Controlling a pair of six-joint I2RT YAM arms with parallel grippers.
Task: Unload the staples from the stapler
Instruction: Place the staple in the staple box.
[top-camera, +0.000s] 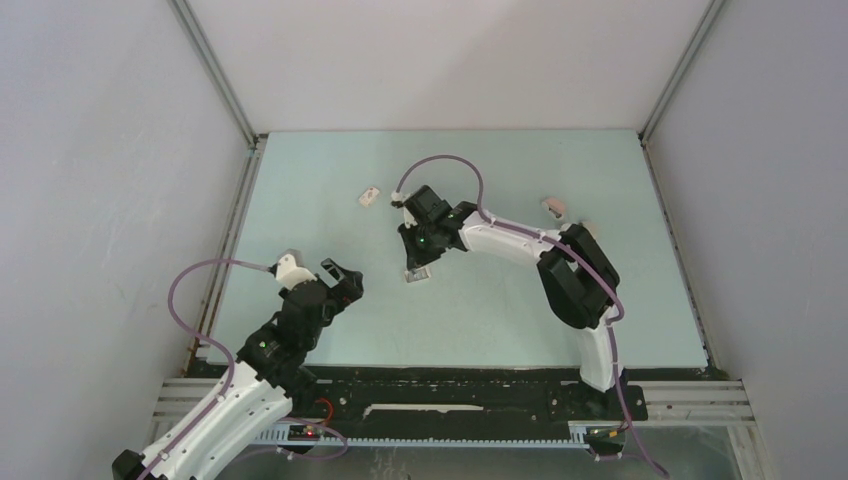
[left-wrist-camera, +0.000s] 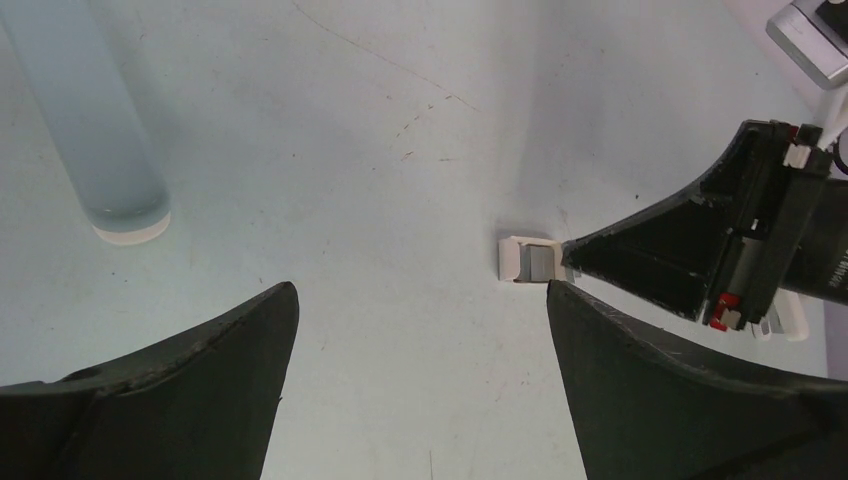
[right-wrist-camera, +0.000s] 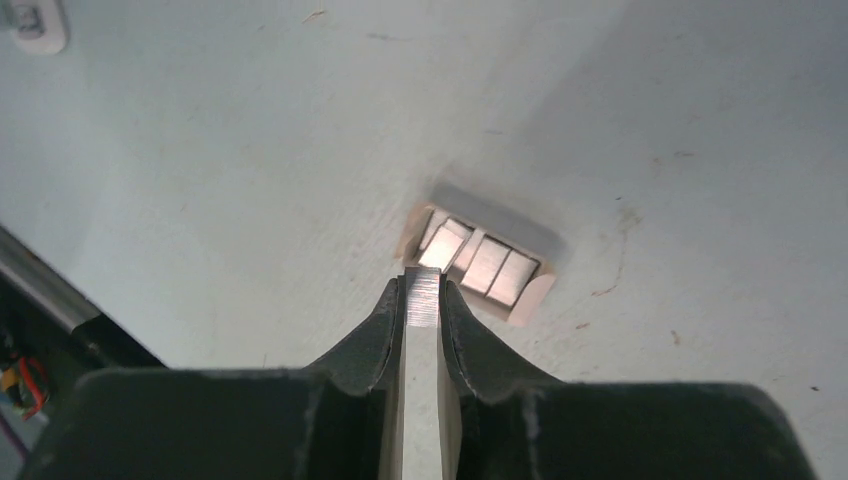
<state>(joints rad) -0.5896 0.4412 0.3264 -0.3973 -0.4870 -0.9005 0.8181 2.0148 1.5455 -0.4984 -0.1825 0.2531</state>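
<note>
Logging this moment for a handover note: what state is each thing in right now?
Right claw: shut on a staple strip, just above the box.
Left claw: open, empty.
Staple box: open, more strips lying inside.
Stapler: lying on the table, apart from both claws; open or shut unclear.

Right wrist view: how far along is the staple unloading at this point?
Seemingly done: a strip of staples is out; the stapler lies apart, untouched. In hand: the right gripper clamps that strip at the small box of other strips. Left: drop it in. The left gripper is open, idle. Whether the stapler is empty cannot be seen.
</note>
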